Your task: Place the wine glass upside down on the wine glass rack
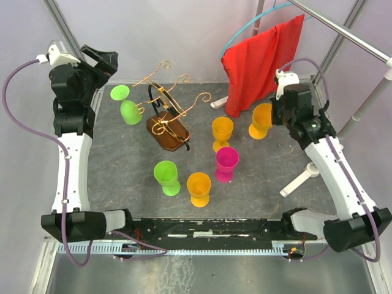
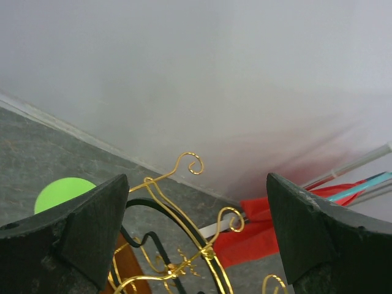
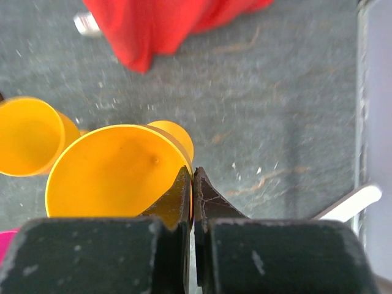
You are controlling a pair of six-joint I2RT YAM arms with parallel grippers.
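The wine glass rack (image 1: 166, 125) has a dark brown wooden base and gold wire arms with curled scrolls; it stands at the back middle of the table. It also shows between the left fingers in the left wrist view (image 2: 184, 239). My right gripper (image 3: 193, 174) is shut on the rim of an orange wine glass (image 3: 110, 174), one finger inside the bowl. From above this glass (image 1: 261, 120) sits at the back right, by my right gripper (image 1: 275, 115). My left gripper (image 1: 104, 64) is open and empty, left of the rack.
A green glass (image 1: 125, 104) hangs upside down on the left side of the rack. Upright green (image 1: 166, 176), orange (image 1: 198, 187), pink (image 1: 226, 163) and orange (image 1: 222, 132) glasses stand mid-table. A red cloth (image 1: 260, 61) hangs at the back right. A white bar (image 1: 300, 179) lies at right.
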